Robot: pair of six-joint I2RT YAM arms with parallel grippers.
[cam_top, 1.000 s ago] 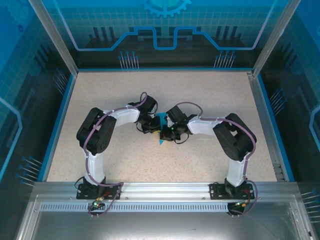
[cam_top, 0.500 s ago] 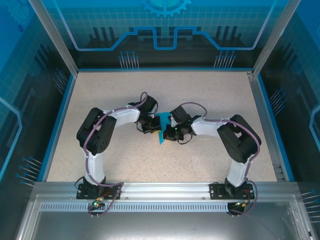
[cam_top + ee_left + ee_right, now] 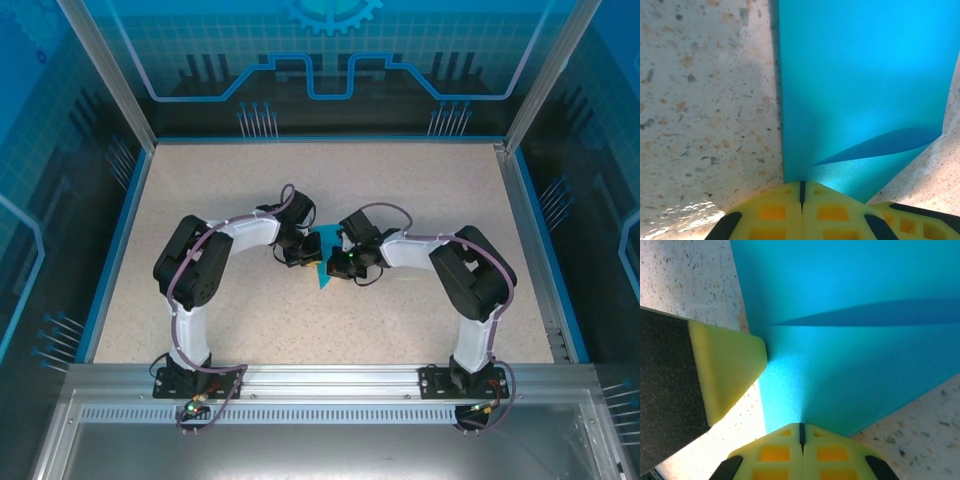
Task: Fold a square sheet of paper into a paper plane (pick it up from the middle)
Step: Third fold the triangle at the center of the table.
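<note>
Square sheet of paper (image 3: 860, 90), part-folded, lies mid table (image 3: 400, 190) with left gripper (image 3: 802, 189) and right gripper (image 3: 801, 430), jaws closed, tips at its edges; uneven pressure from either could slide it and skew the crease.

**Showing White Shells, Black Joints, Yellow Tips**

Wearing glossy white covers on the long links of the left arm (image 3: 245, 232) and the right arm (image 3: 405, 250), swelling into rounded matte-black housings at the joints. Trailing a purple cable (image 3: 180, 310) along each arm, looping free near the wrists and down by the black base plates (image 3: 165, 380). Glowing with a small green light (image 3: 351, 258) at the right wrist. Ending, at the left claw (image 3: 801, 192) and the right claw (image 3: 801, 432), in bright yellow fingers (image 3: 775, 212) moulded with square recessed pockets and edged in black. Tapering, in the right wrist view, to a pale yellow wedge tip (image 3: 725, 370) on a black finger body.
</note>
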